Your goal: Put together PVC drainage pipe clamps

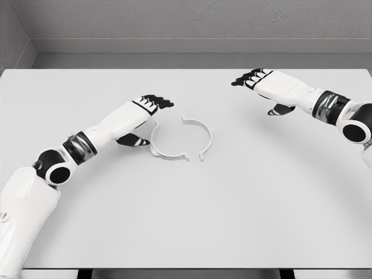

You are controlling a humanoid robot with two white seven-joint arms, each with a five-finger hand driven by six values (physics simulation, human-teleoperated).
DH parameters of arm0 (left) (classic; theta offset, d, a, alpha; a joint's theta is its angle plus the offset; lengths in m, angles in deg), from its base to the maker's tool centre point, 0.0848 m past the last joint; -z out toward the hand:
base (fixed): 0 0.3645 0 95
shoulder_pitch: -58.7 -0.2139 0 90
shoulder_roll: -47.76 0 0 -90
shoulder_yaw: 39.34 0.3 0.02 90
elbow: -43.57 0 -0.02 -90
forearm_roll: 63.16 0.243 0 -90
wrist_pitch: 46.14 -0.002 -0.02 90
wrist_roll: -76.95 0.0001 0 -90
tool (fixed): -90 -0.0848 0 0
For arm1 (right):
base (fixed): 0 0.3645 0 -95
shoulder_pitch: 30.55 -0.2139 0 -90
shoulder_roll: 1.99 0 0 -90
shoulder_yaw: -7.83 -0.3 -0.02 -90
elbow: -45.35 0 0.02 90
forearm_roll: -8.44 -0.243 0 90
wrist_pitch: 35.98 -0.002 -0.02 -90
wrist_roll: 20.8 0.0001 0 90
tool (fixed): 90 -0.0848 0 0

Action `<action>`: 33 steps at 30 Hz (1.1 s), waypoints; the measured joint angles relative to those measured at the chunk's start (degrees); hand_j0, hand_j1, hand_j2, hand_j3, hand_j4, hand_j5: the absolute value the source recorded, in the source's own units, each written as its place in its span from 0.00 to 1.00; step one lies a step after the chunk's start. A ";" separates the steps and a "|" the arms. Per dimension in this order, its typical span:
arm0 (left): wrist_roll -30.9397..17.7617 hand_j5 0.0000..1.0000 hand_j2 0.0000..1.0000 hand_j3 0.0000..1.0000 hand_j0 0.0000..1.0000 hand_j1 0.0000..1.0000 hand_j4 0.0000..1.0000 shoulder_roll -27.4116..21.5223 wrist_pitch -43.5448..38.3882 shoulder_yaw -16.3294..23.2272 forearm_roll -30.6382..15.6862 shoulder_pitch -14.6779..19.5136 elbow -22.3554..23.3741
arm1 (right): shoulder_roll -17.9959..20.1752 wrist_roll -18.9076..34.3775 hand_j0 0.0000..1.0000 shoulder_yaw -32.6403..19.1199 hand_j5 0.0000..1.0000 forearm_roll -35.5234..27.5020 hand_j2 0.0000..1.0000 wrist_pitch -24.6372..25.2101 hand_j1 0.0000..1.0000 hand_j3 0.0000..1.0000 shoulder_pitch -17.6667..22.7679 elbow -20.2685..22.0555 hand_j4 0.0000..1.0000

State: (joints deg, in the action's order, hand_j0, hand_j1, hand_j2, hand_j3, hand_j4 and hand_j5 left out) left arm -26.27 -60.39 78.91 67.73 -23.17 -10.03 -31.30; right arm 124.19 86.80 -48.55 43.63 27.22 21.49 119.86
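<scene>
Across the frame spreads a smooth white table [244,197], backed by a grey speckled wall [192,17]. Two thin white curved clamp halves [181,139] lie just left of centre, nearly forming a ring. Beside them the left hand [145,111] hovers with fingers extended, empty; at upper right the right hand [264,84] is likewise open.

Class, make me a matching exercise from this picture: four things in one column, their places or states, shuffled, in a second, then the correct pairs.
Things
1. robot's left hand
2. robot's right hand
3. left white plastic half-ring clamp piece
4. right white plastic half-ring clamp piece

Places or states
A. open, apart from both pieces, toward the far right of the white table
B. curve opens leftward
C. open, just beside a clamp piece
D. curve opens rightward and upward, nearer the left arm

Pairs: 1-C, 2-A, 3-D, 4-B
</scene>
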 measured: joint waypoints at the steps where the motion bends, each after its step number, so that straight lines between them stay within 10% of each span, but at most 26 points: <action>1: 0.00 1.00 1.00 1.00 1.00 1.00 1.00 -0.04 0.00 -0.07 0.00 0.00 0.18 | -0.01 0.00 1.00 0.00 1.00 -0.01 1.00 0.00 1.00 1.00 0.00 0.00 1.00; 33: 0.00 1.00 1.00 1.00 1.00 1.00 1.00 4.18 0.01 0.96 1.68 1.76 3.17 | 2.72 -0.23 1.00 -0.53 1.00 -0.66 1.00 0.09 1.00 1.00 0.09 0.08 1.00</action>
State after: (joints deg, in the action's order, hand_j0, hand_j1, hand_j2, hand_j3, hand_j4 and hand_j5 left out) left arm -26.27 -56.21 78.92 68.69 -21.50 -8.27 -28.13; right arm 126.91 86.57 -49.08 42.97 27.32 21.57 119.94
